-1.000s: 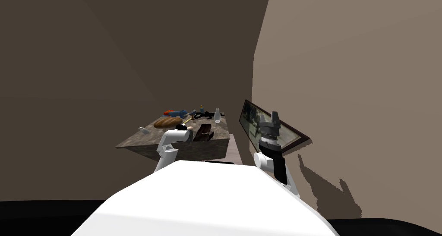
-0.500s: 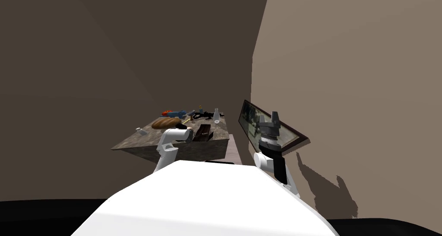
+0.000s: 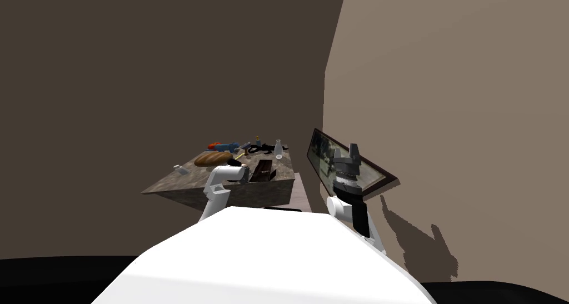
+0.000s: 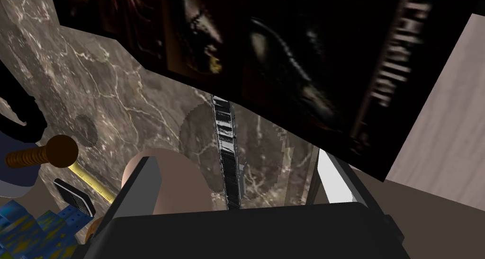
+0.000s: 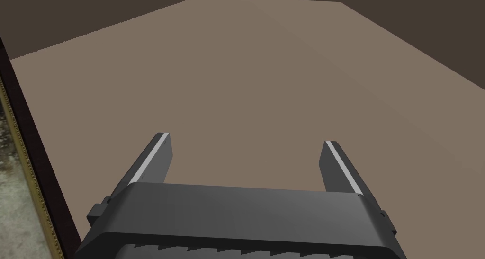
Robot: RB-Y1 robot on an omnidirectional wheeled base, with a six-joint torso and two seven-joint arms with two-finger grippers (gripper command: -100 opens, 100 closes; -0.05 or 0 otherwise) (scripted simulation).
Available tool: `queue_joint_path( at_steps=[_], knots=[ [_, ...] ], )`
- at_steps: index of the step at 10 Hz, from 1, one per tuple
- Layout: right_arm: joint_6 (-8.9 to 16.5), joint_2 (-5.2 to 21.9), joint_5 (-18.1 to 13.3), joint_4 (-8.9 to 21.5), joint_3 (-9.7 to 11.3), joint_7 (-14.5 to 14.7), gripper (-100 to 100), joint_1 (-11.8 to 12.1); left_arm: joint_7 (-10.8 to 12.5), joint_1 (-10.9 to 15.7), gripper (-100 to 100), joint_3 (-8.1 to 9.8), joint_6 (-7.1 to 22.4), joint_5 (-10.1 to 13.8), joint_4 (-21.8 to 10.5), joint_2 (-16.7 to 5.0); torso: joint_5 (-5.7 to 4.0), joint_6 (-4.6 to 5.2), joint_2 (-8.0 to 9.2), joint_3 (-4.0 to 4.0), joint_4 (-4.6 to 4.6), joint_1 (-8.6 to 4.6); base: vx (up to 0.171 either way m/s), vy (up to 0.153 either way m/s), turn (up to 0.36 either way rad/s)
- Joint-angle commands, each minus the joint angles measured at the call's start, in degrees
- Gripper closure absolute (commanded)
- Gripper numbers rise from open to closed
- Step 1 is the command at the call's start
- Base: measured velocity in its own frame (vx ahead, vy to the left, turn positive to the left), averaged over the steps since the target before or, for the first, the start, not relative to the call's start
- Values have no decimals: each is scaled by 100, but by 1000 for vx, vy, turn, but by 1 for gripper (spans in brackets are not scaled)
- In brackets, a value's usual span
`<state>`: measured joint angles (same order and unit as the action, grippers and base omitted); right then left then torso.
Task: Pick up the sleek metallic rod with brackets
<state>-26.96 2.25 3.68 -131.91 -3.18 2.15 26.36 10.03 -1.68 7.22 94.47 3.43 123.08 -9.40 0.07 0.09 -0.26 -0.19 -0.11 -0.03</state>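
Over the last second the whole head view slides a little: the table sits slightly further left against the wall corner, which I read as my own small turn and not as anything moving on the tabletop, and in the last half second almost nothing shifts. My judgement is that the approach has settled and the grasp can come next. The left gripper hangs low over the marbled tabletop with its fingers wide apart and holding nothing. The rod lies flat on the table between those fingers, nearer the middle than either blade and touching neither. It is a thin, dark, glossy strip with a ridged face that catches pale highlights, running straight away from the gripper until its far end goes under the edge of the dark box. A small block shows against its near end, perhaps a bracket, though I cannot tell for sure. Narrow and slick as it looks, it probably needs a square, centred pinch. The right gripper is raised by the wall, fingers wide and empty.
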Motion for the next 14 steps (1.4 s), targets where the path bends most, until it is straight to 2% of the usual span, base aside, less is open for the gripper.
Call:
queue_joint_path(
  at_steps=[1,2,3,4,8,9,10,13,14],
  knots=[
    [0,0,0,0,0,0,0,0,-10,29,-100,-5,-206,-16,-192,12,0,0,0,0,0,0,-10,6,9],
    [0,0,0,0,0,0,0,0,-17,40,-100,-7,-311,-23,-295,18,0,0,1,0,0,0,-10,6,8],
    [0,0,0,0,0,0,0,0,-14,39,-100,4,-215,-8,-216,7,0,0,1,1,0,1,0,0,0],
    [0,0,0,0,0,0,0,0,-17,41,100,6,-237,-8,-229,7,0,0,0,0,0,-1,0,0,0],
    [0,0,0,0,0,0,0,0,-17,41,100,6,-235,-8,-228,7,-1,0,-2,-1,0,-2,0,0,0],
    [0,0,0,0,0,0,0,0,-17,41,0,6,-235,-8,-228,7,-1,0,-2,-1,0,-2,0,0,0],
    [0,0,0,0,0,0,0,0,5,72,-100,20,-75,-20,-117,-13,-1,0,-2,-1,0,-2,12,-32,-17],
    [0,-1,0,0,1,0,0,0,41,123,-100,44,187,-40,57,-46,-7,1,-8,-5,-1,-28,19,-67,-15],
    [0,-1,0,0,1,0,0,0,28,105,-100,43,115,-30,20,-41,-7,1,-9,-5,-2,-30,8,-31,7]
  ],
)
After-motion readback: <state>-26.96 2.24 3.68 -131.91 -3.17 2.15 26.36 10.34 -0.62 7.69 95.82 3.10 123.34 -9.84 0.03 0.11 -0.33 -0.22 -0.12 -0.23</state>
